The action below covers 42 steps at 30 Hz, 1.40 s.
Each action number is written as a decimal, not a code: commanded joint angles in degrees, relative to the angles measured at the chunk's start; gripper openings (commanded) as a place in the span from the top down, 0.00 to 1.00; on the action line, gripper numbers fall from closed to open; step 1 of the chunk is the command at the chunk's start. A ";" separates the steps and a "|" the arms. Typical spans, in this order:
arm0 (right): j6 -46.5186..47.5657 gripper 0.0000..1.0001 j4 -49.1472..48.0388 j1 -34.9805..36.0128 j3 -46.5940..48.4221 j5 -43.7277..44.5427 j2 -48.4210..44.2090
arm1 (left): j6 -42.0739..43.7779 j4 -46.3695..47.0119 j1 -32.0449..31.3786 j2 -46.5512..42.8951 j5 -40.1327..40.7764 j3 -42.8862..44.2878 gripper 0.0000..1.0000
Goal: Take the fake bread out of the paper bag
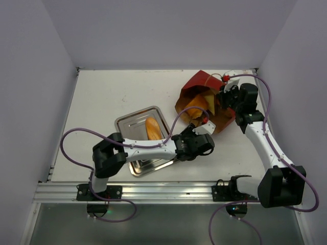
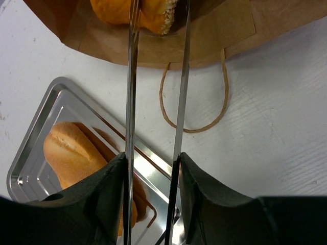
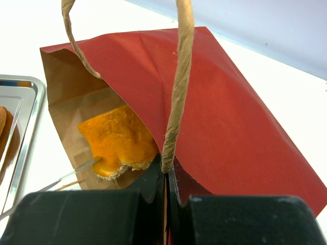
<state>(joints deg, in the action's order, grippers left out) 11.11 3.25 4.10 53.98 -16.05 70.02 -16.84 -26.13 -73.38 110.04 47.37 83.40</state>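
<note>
The paper bag [image 1: 204, 92] lies on its side at the back right, red outside, brown inside, mouth facing the tray. My right gripper [image 1: 228, 97] is shut on its upper rim at the string handle [image 3: 181, 76], holding the mouth open. An orange fake bread piece [image 3: 120, 140] with a seeded edge lies inside. My left gripper [image 1: 199, 140] is shut on thin metal tongs [image 2: 132, 102]. The tong blades reach into the bag mouth on either side of the bread's end [image 2: 122, 10]. A golden baguette [image 1: 152, 128] lies on the silver tray [image 1: 132, 120].
The bag's lower string handle [image 2: 194, 127] lies looped on the white table between bag and tray. The tray's corner [image 3: 20, 102] is close to the bag mouth. Walls enclose the table at left, back and right.
</note>
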 commanded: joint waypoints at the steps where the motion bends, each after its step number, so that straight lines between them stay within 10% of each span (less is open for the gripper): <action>1: -0.83 1.00 -0.52 -0.23 -0.27 -0.64 -0.94 | -0.56 0.73 0.61 1.75 3.51 3.26 0.53; 25: -1.01 1.00 -0.35 -0.49 -0.19 -1.08 -1.38 | -0.04 -1.03 6.67 5.89 3.43 7.31 0.56; 35: -1.18 1.00 -0.26 -0.76 -0.10 -1.44 -1.64 | -0.56 -0.94 9.22 2.47 -5.44 6.69 1.00; 42: -1.36 1.00 -0.17 -1.02 -0.10 -1.61 -1.90 | -2.41 1.17 11.42 -3.51 -13.88 5.20 1.00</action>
<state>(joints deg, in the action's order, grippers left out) 11.07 3.42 3.33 53.98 -16.12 70.00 -17.43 -28.36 -62.89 112.75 37.78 88.05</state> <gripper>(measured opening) 0.026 0.050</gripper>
